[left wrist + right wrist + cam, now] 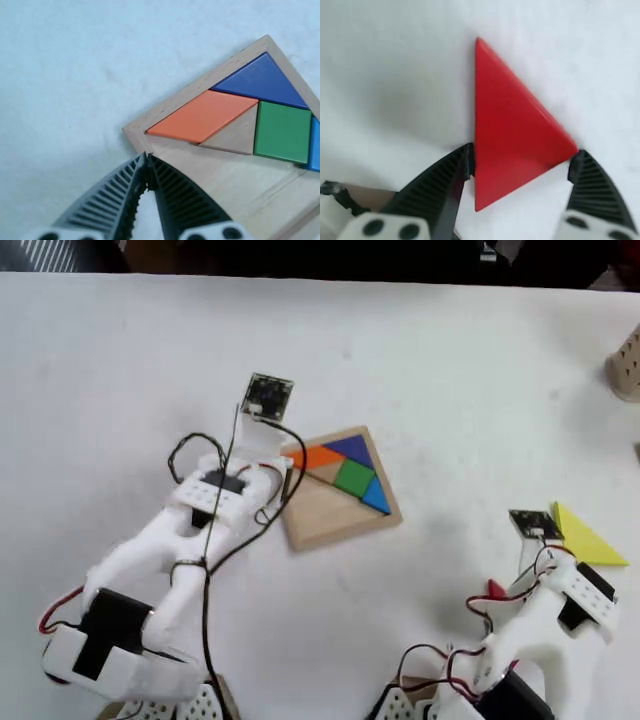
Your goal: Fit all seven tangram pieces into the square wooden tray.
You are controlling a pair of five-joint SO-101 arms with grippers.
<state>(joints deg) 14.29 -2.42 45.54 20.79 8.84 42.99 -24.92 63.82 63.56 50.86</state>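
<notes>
- Tray (325, 515) of wood lay flat on the white table (130, 350), and it was only partly full.
- Five pieces sat inside the tray, packed together in one corner part: an orange slanted piece (202, 116), a dark blue triangle (262, 80), a green square (282, 131), a light blue piece (315, 150) and a small plain-wood triangle.
- They lay edge to edge, I think so that the rest would fit later.
- The small triangle piece (235, 137) of bare wood lay between the orange piece and the green square.
- The left gripper (146, 159) was pinched shut with nothing in it.
- Its tips sat right at the tray's rim, near the corner by the orange piece. I think it was there to keep the tray from sliding or to nudge it.
- The right gripper (522, 155) was well apart from the tray, on the right arm's side of it.
- It was spread wide, with one finger on each side of a red triangle (510, 130) that lay flat on the table.
- I think it stood that way to get ready to pinch the red triangle and lift it.
- A yellow triangle (585, 535) waited on the table too, even farther from the tray than the red one.
- At least these two pieces were not in the tray yet.
</notes>
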